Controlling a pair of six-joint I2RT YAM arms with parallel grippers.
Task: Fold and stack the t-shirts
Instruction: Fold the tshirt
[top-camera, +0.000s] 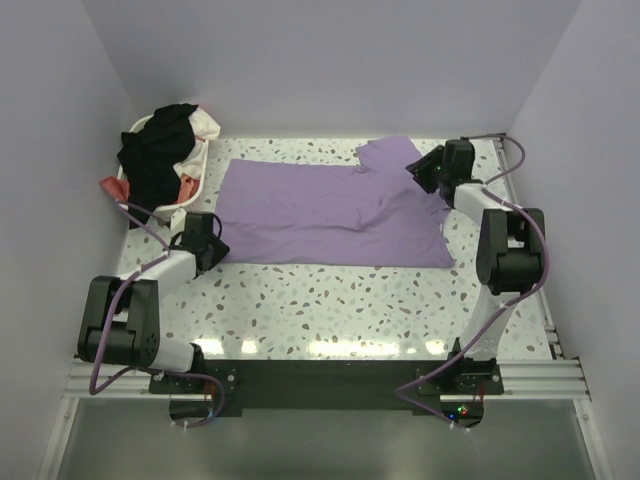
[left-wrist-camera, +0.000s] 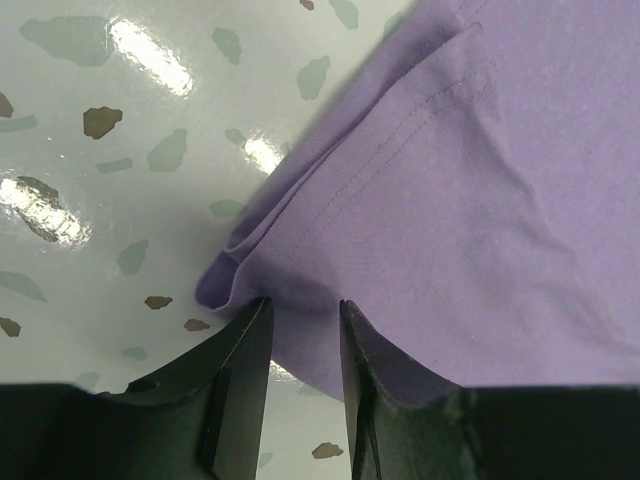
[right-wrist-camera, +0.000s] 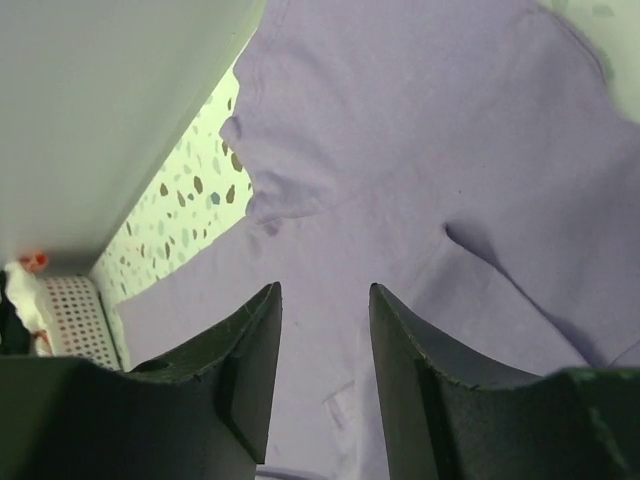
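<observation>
white speckled table (top-camera: 330, 300), lavender t-shirt (top-camera: 320, 215) spread flat across it, laundry basket (top-camera: 200, 170) at far left corner

Two robot arms built from white link segments and bulky black joint housings. A looping purple cable (top-camera: 505, 138) is run along the left arm (top-camera: 165, 268) and the right arm (top-camera: 510, 250). Both are bolted to a black plate (top-camera: 300, 375) on a silver rail (top-camera: 540, 380). The left tool (left-wrist-camera: 305, 310) and right tool (right-wrist-camera: 325, 295) are each ended by two matte black, wedge-shaped fingers (right-wrist-camera: 250, 360).
</observation>
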